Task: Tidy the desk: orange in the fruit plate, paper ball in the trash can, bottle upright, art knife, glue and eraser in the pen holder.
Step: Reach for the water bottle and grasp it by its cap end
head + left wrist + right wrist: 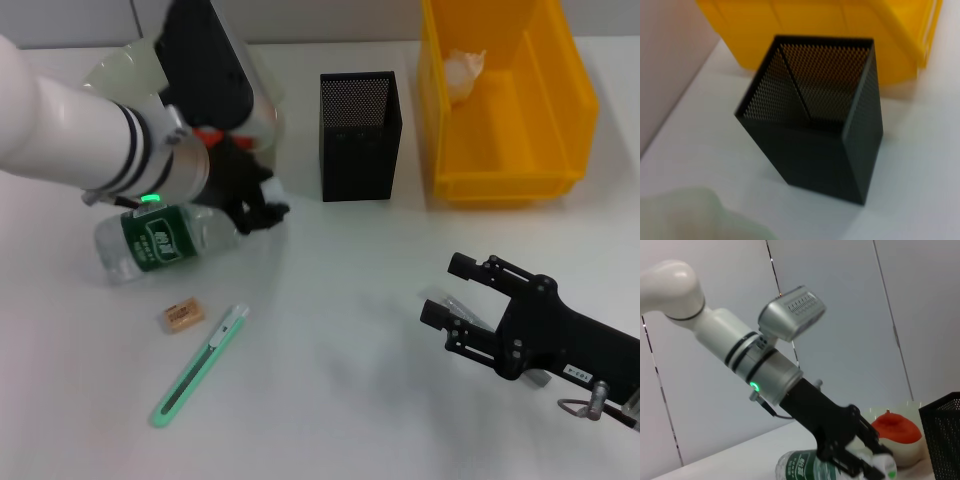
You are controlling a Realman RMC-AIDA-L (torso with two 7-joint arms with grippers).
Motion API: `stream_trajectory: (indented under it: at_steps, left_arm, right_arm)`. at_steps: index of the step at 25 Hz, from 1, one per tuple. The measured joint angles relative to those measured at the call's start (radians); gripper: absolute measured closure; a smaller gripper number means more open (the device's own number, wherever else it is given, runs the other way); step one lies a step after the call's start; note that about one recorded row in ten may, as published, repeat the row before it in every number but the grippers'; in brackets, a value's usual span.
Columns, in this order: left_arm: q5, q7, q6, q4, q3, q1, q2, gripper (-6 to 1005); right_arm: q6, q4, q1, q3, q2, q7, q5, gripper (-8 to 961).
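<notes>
Clear plastic bottle point(155, 243) lies on side, left of desk point(340, 330), green label up, cap end toward holder point(360, 135). Left gripper point(262, 208) at cap end, fingers part open around neck, as right wrist view shows point(860, 460). Judgement: light, thin-walled, slippery, rolls easily; body would dent, so stiff neck is best hold for tipping upright. Right gripper point(450, 292) hangs near right, fingers spread, holding nothing. Eraser point(184, 316) and knife point(200, 365) lie near bottle. Orange point(895, 427) already on plate point(907, 450); paper ball point(465, 70) in bin point(505, 180).

Bright even light, soft shadows, blurred left wrist view.
</notes>
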Motion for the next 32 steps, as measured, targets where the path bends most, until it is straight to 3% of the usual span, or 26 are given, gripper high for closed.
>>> stream_trajectory:
  at_steps: [2,3,7,12,18,24,29,32]
  left_arm:
    - [-0.006,-0.025,0.029,0.132,-0.004,0.055,0.001,559]
    - [-0.006,-0.025,0.029,0.132,-0.004,0.055,0.001,560]
    - [-0.003,-0.075,0.072,0.316,-0.007,0.142,0.004,570]
    - [0.000,-0.094,0.097,0.413,-0.008,0.200,0.004,613]
    - [0.000,-0.093,0.099,0.428,-0.002,0.217,0.004,758]
    - [0.002,-0.090,0.085,0.382,0.010,0.176,0.002,910]
    - [0.025,-0.097,0.064,0.285,0.013,0.114,0.002,887]
    - [0.067,-0.158,0.051,0.173,0.011,0.044,0.001,805]
  right_arm:
    - [0.000,0.000,0.000,0.000,0.000,0.000,0.001,230]
    - [0.000,0.000,0.000,0.000,0.000,0.000,0.001,230]
    - [0.000,0.000,0.000,0.000,0.002,0.000,0.001,230]
    - [0.000,0.001,-0.002,0.000,0.002,0.000,0.001,230]
    - [0.000,0.004,0.000,0.000,0.001,0.001,0.001,230]
    - [0.000,0.005,0.007,0.000,0.002,0.001,0.000,230]
    - [0.000,0.005,0.007,0.000,0.002,0.001,-0.002,231]
    - [0.000,0.006,0.004,0.000,0.001,0.001,-0.002,231]
